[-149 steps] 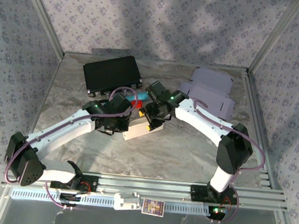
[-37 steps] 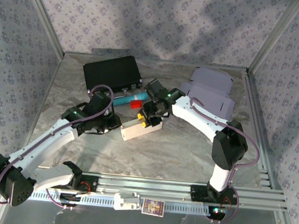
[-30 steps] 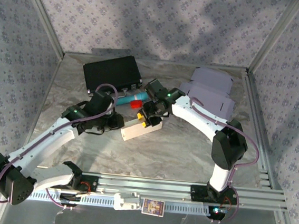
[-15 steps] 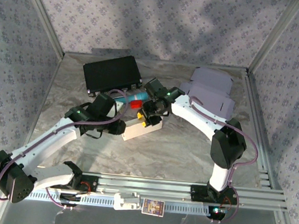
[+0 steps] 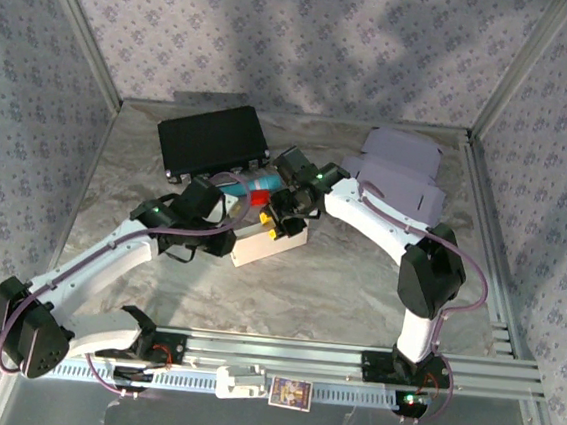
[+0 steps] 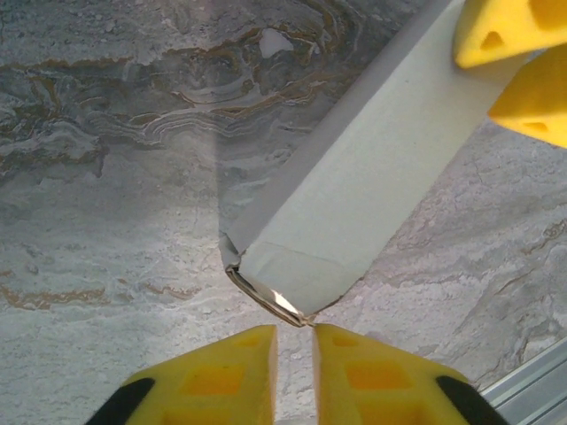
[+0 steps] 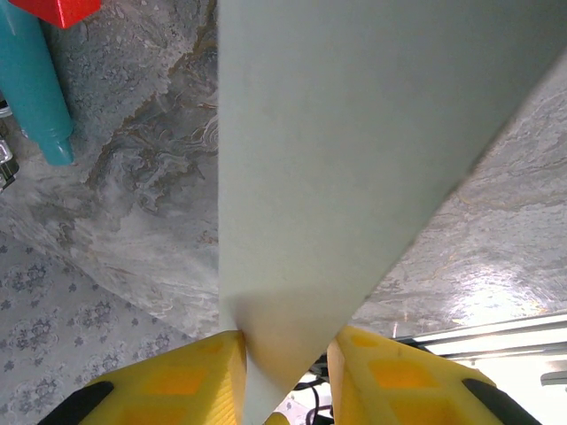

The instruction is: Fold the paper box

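Observation:
The paper box (image 5: 268, 243), a long white carton, lies mid-table. My right gripper (image 5: 286, 221) is shut on its far end; in the right wrist view the box (image 7: 354, 142) runs down between the yellow fingers (image 7: 190, 376), wedged at my right gripper (image 7: 288, 354). My left gripper (image 5: 227, 237) sits at the box's near-left end. In the left wrist view the box's (image 6: 354, 204) folded end flap points at my left gripper (image 6: 294, 372), whose jaws stand a narrow gap apart with only table between them. The right gripper's yellow fingers (image 6: 518, 62) show at the top right.
A black case (image 5: 213, 140) lies at the back left. A flat lavender box (image 5: 398, 173) lies at the back right. A teal tube (image 5: 249, 183) with a red block beside it rests just behind the box, seen also as the teal tube (image 7: 35, 88). A metal rail (image 5: 349, 365) runs along the near edge.
My left gripper is still at the box's near end, and its jaws have narrowed. The right gripper keeps its hold on the box.

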Motion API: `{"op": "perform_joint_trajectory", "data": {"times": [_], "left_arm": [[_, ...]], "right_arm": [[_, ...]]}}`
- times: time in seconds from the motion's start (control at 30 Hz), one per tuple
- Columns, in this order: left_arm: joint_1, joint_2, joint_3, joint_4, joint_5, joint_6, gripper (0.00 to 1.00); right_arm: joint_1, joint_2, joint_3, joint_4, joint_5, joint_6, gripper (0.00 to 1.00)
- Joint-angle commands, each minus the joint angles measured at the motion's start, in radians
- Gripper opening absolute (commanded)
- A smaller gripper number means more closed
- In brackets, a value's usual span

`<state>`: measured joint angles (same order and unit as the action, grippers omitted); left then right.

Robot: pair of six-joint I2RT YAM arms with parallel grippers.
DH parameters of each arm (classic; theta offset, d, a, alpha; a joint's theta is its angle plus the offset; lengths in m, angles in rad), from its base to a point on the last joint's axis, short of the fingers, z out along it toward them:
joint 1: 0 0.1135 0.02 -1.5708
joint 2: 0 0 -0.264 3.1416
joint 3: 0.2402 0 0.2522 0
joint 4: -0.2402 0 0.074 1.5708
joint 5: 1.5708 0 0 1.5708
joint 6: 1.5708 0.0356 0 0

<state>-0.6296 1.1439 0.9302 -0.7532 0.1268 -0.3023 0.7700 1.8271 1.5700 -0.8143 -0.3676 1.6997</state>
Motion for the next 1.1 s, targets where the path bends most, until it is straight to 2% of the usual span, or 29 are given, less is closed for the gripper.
{"op": "perform_joint_trajectory", "data": {"times": [0.0, 0.13, 0.2, 0.3, 0.43, 0.5, 0.87, 1.07], "left_arm": [[0.005, 0.020, 0.004, 0.018, -0.007, 0.007, 0.14], [0.005, 0.024, 0.014, 0.020, -0.009, 0.000, 0.09], [0.002, 0.007, 0.017, 0.015, -0.011, -0.011, 0.10], [-0.007, -0.044, 0.013, 0.001, -0.027, -0.020, 0.27], [-0.002, -0.108, 0.003, -0.014, -0.058, -0.021, 0.44], [-0.001, -0.115, 0.000, -0.022, -0.058, 0.000, 0.49], [0.011, 0.005, 0.014, 0.017, -0.034, 0.287, 0.51], [0.012, 0.043, 0.002, 0.066, -0.012, 0.379, 0.52]], "right_arm": [[-0.003, 0.040, -0.005, -0.093, 0.009, -0.016, 0.31], [-0.003, 0.034, -0.012, -0.089, 0.011, -0.015, 0.31], [-0.005, 0.034, -0.009, -0.091, 0.013, -0.015, 0.32], [-0.006, 0.034, -0.003, -0.095, 0.015, -0.018, 0.32], [-0.006, 0.035, 0.002, -0.095, 0.017, -0.019, 0.32], [-0.009, 0.040, 0.016, -0.101, 0.019, -0.026, 0.32], [-0.011, 0.061, 0.050, -0.139, 0.010, -0.052, 0.33], [-0.012, 0.056, 0.045, -0.143, 0.007, -0.053, 0.33]]}}
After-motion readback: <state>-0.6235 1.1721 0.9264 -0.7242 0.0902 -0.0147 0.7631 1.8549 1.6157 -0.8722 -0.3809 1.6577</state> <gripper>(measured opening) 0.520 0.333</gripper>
